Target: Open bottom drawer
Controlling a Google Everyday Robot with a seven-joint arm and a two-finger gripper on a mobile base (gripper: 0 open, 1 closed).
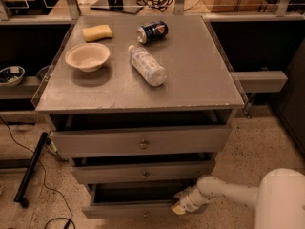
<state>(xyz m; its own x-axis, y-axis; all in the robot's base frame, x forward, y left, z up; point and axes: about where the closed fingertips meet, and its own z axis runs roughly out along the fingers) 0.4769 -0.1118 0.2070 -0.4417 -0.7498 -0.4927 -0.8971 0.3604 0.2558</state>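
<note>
The bottom drawer [128, 209] is the lowest and narrowest of three grey drawer fronts, and it stands pulled out a little with a dark gap behind its front. Its knob shows near the middle of its front. My gripper [181, 206] is at the right end of this drawer's front, at the tip of the white arm [224, 192] that reaches in from the lower right. Above it are the mid-width drawer [143, 173] and the widest drawer [140, 143], each with a small round knob.
On the cabinet's grey top [200, 80] lie a beige bowl [87, 56], a yellow sponge [97, 32], a plastic bottle [147, 66] and a blue can [152, 31]. A black rod [31, 168] and a cable lie on the speckled floor at left.
</note>
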